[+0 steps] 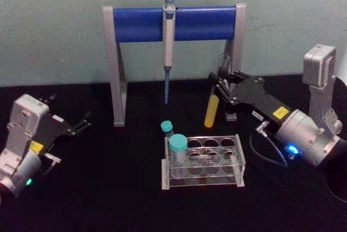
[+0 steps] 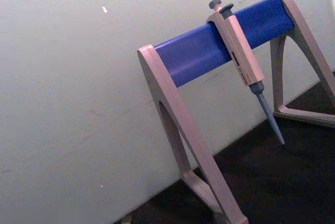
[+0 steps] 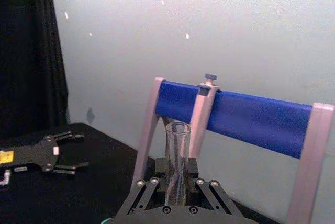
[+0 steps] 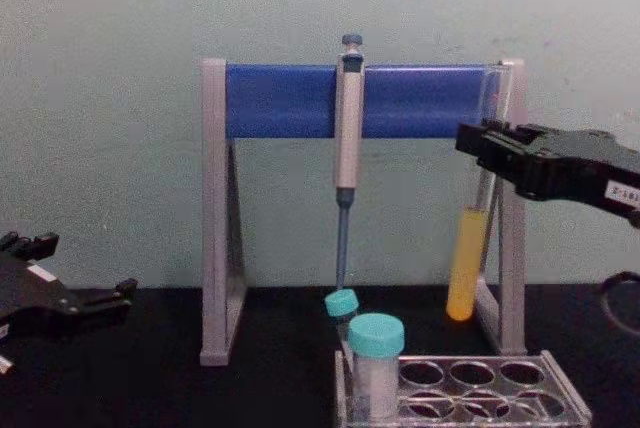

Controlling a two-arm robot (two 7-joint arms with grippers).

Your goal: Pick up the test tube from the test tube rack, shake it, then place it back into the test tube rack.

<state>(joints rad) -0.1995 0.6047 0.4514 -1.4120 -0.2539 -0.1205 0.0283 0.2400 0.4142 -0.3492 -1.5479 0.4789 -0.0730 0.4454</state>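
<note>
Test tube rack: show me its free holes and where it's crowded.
Free: the holes right of the teal-capped tubes, to the test tube rack's right end. Crowded: its left end. The right gripper, jaws shut, holds the test tube beyond the rack. Left gripper parked far left.

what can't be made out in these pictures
- Tube: upper part hidden behind the right tool in head view; yellow end hidden by that tool in right wrist view.
- Rack: near side cut off by chest view's bottom edge.
- Left tool: rear cut off by chest view's left edge.
</note>
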